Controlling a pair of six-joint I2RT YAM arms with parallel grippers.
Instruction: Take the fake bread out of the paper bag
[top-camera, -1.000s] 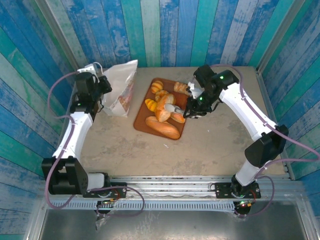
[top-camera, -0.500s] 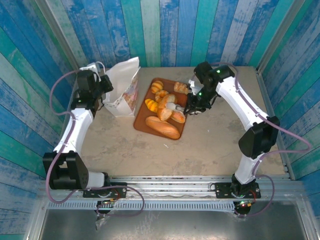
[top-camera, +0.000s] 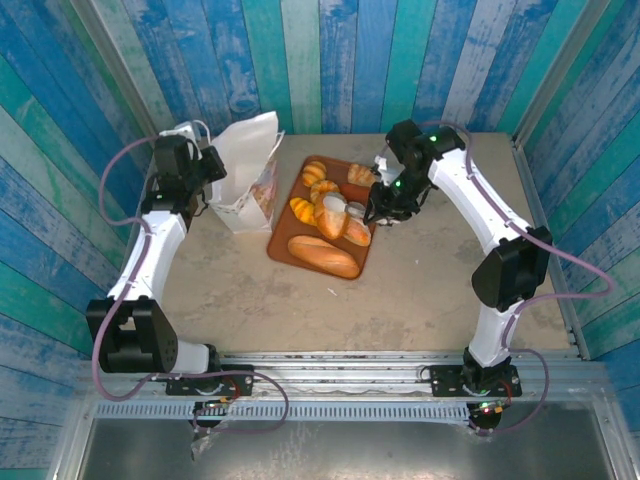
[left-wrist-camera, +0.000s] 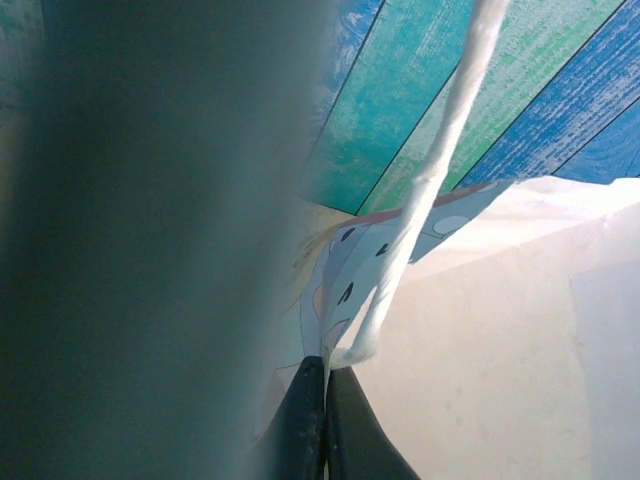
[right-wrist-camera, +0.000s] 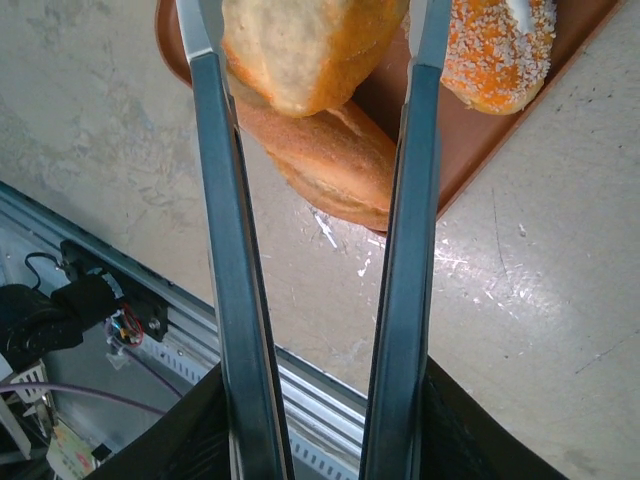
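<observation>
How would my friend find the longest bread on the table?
Look at the brown tray in the middle of the table, just right of the white paper bag. At the tray's end closest to the table's front edge lies one loaf. It is the longest; the others are shorter rolls and croissants.

1. Paper bag (top-camera: 243, 160): matt white paper, lightly creased, with a printed picture. Its handle (left-wrist-camera: 430, 180) is twisted white cord.
2. Bread (top-camera: 323, 255): glossy, plastic-looking crust. One roll (right-wrist-camera: 500, 45) has a rough, grainy coating.
3. Tray (right-wrist-camera: 480, 140): smooth brown with a faint sheen.
4. Table (top-camera: 430, 290): matt beige, scuffed and scratched.
5. Right gripper's fingers (right-wrist-camera: 235, 250): smooth grey with a dull, metal-like sheen.
6. Walls (top-camera: 330, 60): weathered-looking painted wood planks.
</observation>
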